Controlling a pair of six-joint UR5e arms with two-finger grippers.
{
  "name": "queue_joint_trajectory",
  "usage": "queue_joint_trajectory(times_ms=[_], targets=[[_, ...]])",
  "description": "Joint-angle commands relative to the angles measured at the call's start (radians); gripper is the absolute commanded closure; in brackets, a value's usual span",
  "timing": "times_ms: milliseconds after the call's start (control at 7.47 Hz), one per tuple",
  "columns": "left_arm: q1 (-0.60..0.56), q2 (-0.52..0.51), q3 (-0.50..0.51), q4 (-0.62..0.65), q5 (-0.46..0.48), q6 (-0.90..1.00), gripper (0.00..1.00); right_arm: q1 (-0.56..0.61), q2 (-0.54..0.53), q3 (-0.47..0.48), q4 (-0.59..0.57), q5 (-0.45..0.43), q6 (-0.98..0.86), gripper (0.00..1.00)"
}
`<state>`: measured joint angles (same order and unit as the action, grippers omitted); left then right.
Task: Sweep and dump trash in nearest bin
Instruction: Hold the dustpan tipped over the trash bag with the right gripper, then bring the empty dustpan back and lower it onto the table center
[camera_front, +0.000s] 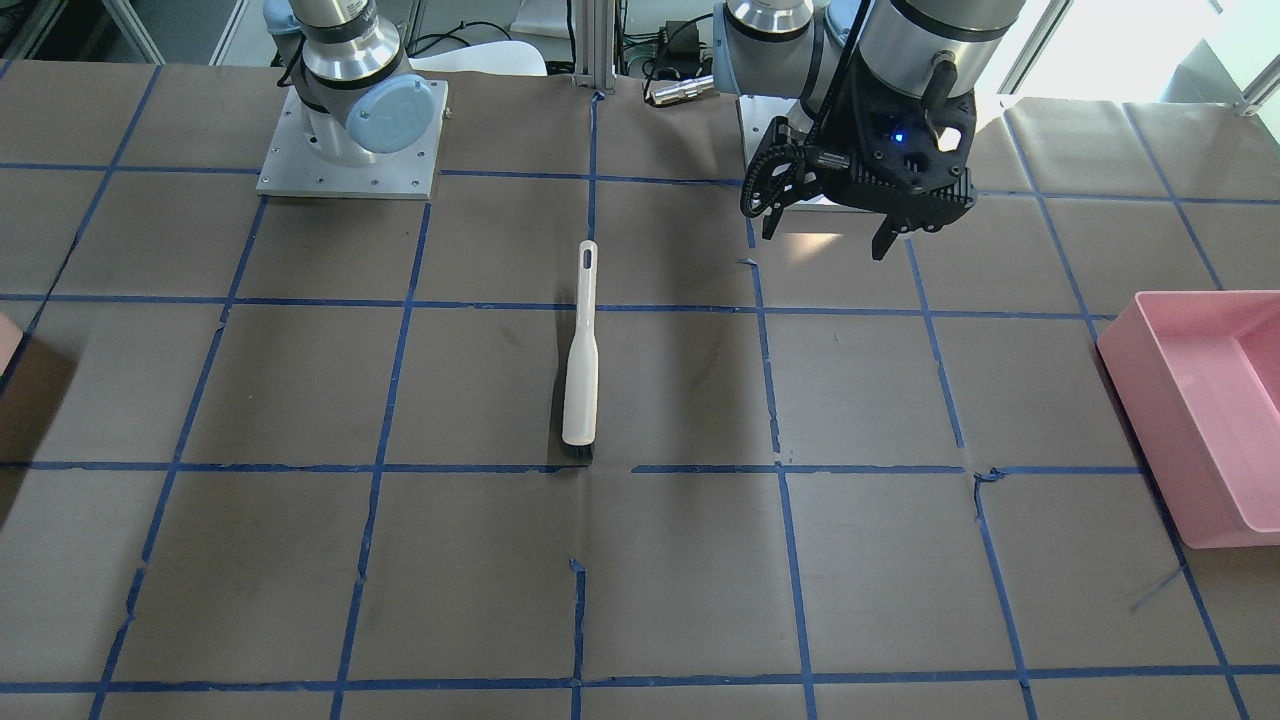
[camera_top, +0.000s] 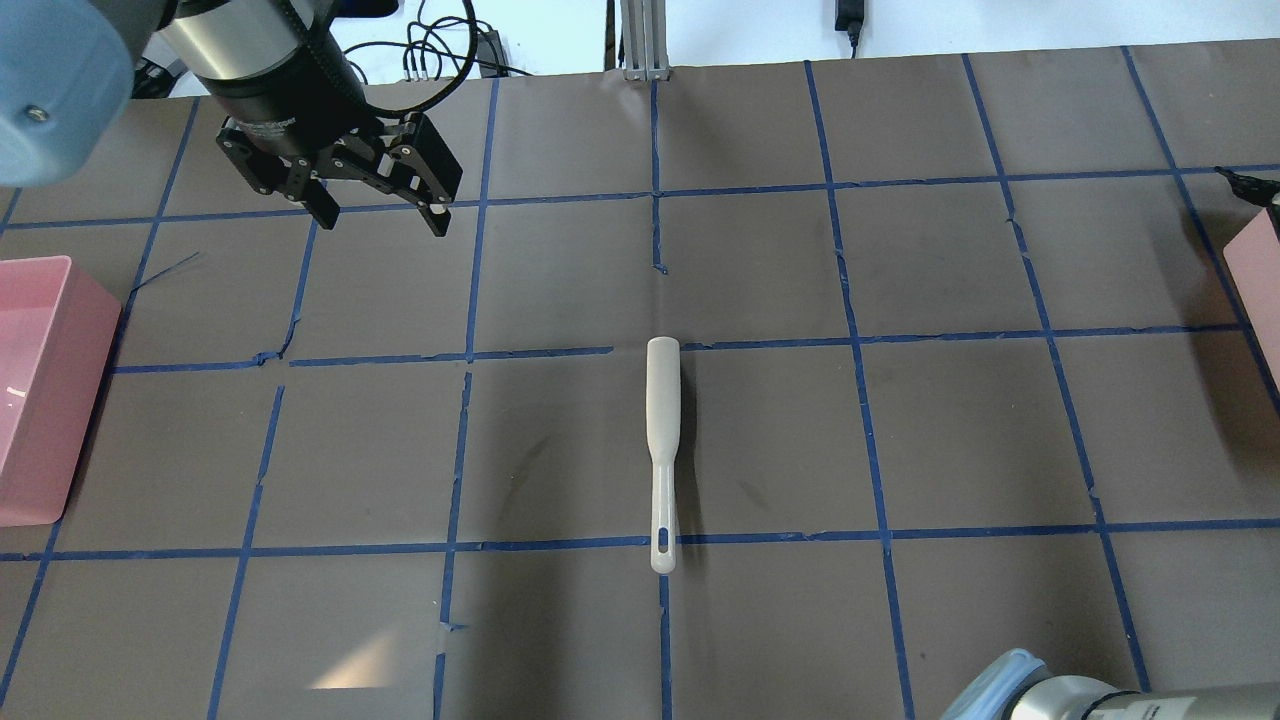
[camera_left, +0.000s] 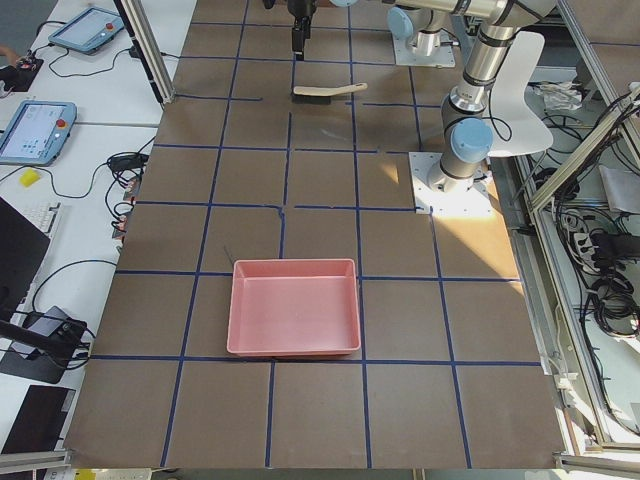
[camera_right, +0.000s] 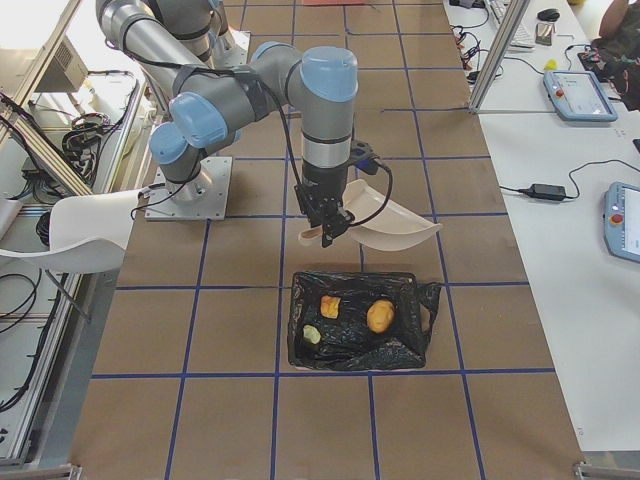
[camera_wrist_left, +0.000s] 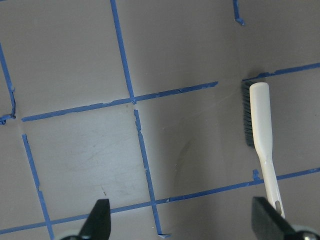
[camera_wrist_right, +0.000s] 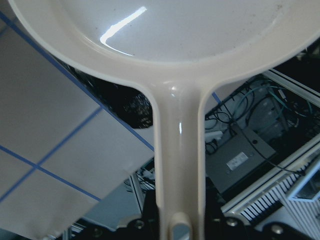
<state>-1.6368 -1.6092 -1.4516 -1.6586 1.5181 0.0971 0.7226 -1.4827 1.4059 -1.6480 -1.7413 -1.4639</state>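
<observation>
While hanging above the taped table (camera_top: 560, 280), holds nothing — left gripper (camera_top: 375, 210), fingers spread wide, tips pointing down. Off toward the robot's right of it and lower down, flat on the table: a cream brush (camera_top: 663, 430), handle end toward the robot, bristle end away. Well apart from that brush, touching neither it nor the table. On its other side, also well apart, a large pink tub (camera_top: 40, 390).

Clamped on the handle of a cream dustpan (camera_right: 392, 222) — right gripper (camera_right: 327, 232), pointing down, pan jutting away from the robot. Just beside this gripper and lower, toward the table's end: a black bag (camera_right: 400, 345) lining the bin, carrying the trash (camera_right: 330, 306) — one yellow-green chunk (camera_right: 312, 335) and two orange lumps (camera_right: 379, 316), all three apart from the pan. Far across from the left gripper, over on the right gripper's side: the bin (camera_top: 1262, 270), lined with that bag and seen as a pale pink sliver at the overhead view's edge.
</observation>
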Motion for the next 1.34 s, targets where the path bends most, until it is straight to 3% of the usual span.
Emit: queue_joint_trajectory(times_ms=[0, 268, 402, 536, 1205], targets=[[0.0, 0.0, 0.0, 0.0, -0.001, 0.0, 0.0, 0.172, 0.004, 0.007, 0.1, 0.025, 0.303, 0.93], [0.0, 0.0, 0.0, 0.0, 0.001, 0.0, 0.0, 0.356, 0.015, 0.022, 0.135, 0.093, 0.582, 0.93], [0.0, 0.0, 0.0, 0.0, -0.002, 0.0, 0.0, 0.445, 0.034, 0.074, 0.117, 0.162, 0.738, 0.93], [0.0, 0.0, 0.0, 0.0, -0.001, 0.0, 0.0, 0.534, 0.062, 0.108, 0.078, 0.22, 0.86, 0.93], [0.0, 0.0, -0.001, -0.001, 0.001, 0.003, 0.0, 0.915, 0.258, 0.127, -0.208, 0.273, 1.324, 0.93]])
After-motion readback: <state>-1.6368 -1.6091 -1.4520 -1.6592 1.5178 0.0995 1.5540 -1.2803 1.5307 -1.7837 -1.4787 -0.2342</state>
